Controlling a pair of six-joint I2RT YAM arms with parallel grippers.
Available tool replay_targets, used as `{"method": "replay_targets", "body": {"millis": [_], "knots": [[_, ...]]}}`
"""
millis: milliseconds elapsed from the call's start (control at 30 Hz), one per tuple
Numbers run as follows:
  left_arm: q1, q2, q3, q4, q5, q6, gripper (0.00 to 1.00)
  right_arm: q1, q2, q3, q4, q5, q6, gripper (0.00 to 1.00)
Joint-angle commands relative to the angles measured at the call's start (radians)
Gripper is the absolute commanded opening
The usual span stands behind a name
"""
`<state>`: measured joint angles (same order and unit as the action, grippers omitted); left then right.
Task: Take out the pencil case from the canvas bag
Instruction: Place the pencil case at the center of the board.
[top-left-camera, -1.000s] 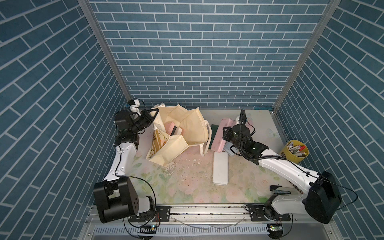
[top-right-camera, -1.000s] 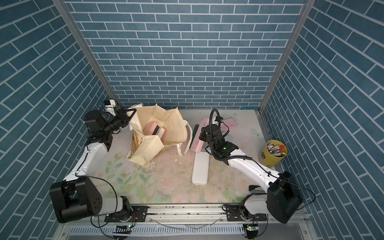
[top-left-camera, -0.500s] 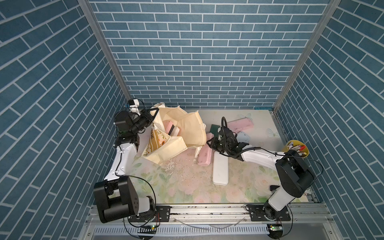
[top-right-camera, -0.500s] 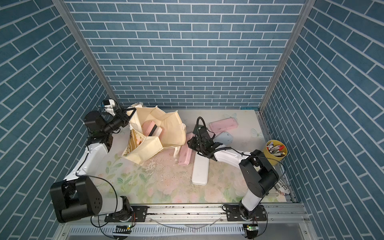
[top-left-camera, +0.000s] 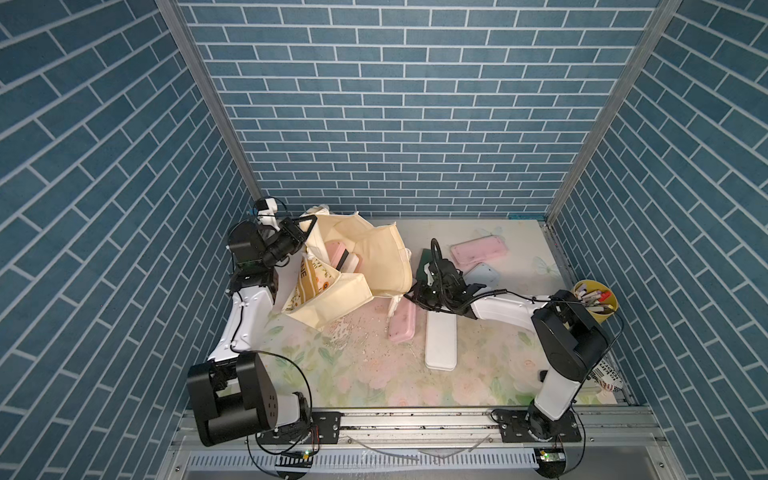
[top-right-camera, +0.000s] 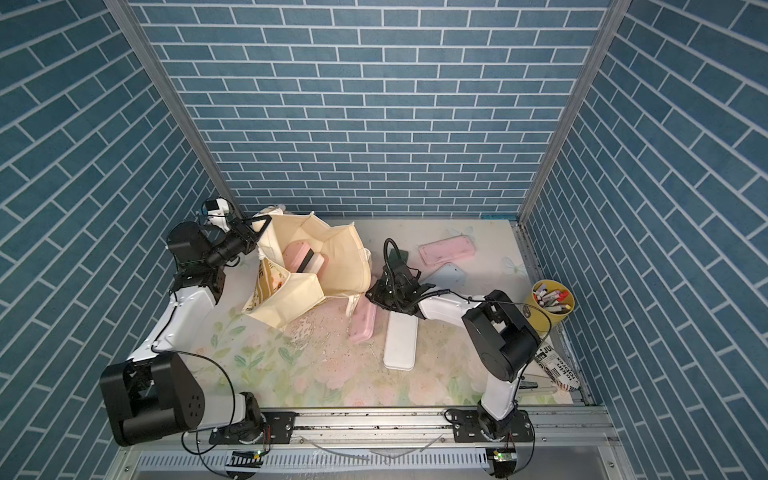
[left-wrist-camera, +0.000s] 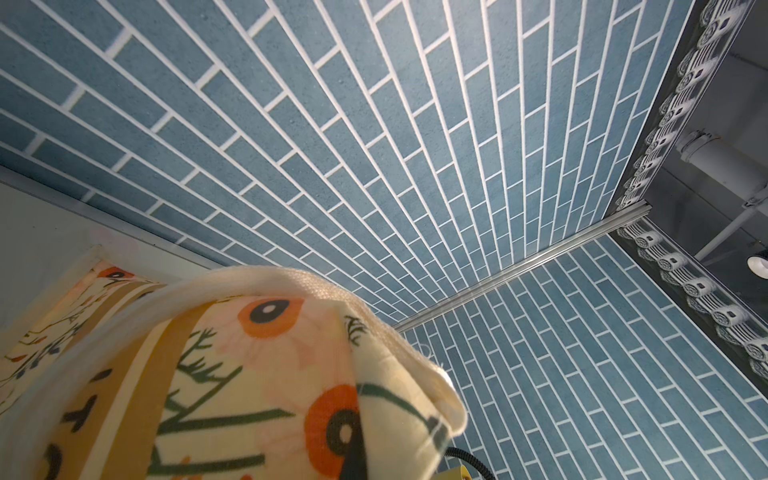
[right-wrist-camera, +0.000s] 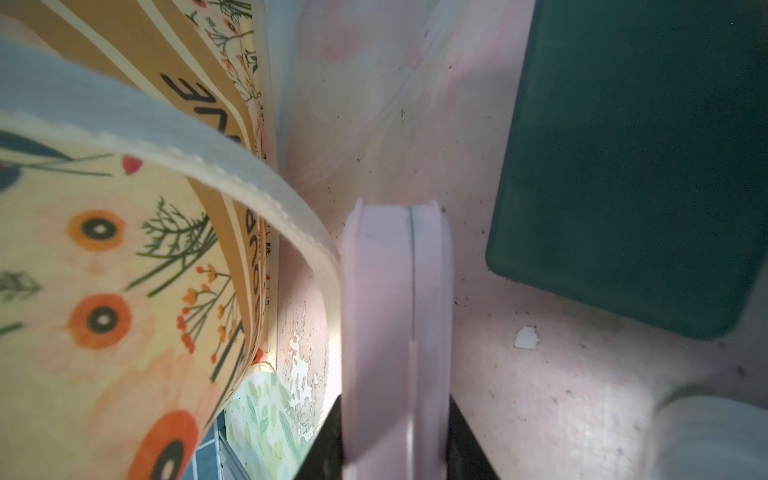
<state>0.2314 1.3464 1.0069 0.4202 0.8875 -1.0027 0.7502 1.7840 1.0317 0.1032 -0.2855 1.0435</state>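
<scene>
The cream canvas bag (top-left-camera: 374, 266) slumps open at the back left, printed panel facing front. My left gripper (top-left-camera: 308, 227) is shut on its back rim; in the left wrist view the flowered fabric (left-wrist-camera: 249, 374) hides the jaws. A pink pencil case (top-left-camera: 402, 326) is out of the bag, just right of the hanging strap (right-wrist-camera: 249, 183). My right gripper (top-left-camera: 415, 297) is shut on its far end, and black fingers (right-wrist-camera: 324, 449) press both flat sides. Another pink case (top-left-camera: 337, 254) and a white-and-black one (top-left-camera: 352, 264) stand inside the bag.
A white case (top-left-camera: 440, 338) lies right of the held one. Behind my right gripper are a dark green case (top-left-camera: 424, 266), a light blue case (top-left-camera: 482, 276) and a pink case (top-left-camera: 478, 251). A yellow pen cup (top-left-camera: 596, 301) stands at the right edge.
My right gripper has carried the pink case from beside the bag's right side towards the front and lower, the arm folding in. The bag has sagged a little. The left gripper has kept its hold.
</scene>
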Motion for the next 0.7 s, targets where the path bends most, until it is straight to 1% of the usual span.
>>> {"method": "replay_targets", "body": {"millis": [0,100,233,433,533,667], "knots": [[0.008,-0.033,0.018,0.137,0.018,-0.002,0.00,0.006,0.023,0.047,-0.012,-0.058,0.032,0.00],[0.009,-0.033,0.018,0.135,0.018,-0.002,0.00,0.006,0.030,0.046,-0.012,-0.071,0.035,0.01],[0.011,-0.032,0.018,0.137,0.018,-0.002,0.00,0.007,0.037,0.046,-0.023,-0.082,0.035,0.08],[0.011,-0.028,0.018,0.135,0.018,-0.002,0.00,0.006,0.028,0.046,-0.072,-0.050,0.021,0.32],[0.012,-0.029,0.019,0.135,0.018,-0.002,0.00,0.006,0.014,0.046,-0.103,-0.024,0.006,0.40],[0.012,-0.030,0.020,0.133,0.018,-0.002,0.00,0.006,0.004,0.047,-0.130,-0.004,-0.009,0.46]]}}
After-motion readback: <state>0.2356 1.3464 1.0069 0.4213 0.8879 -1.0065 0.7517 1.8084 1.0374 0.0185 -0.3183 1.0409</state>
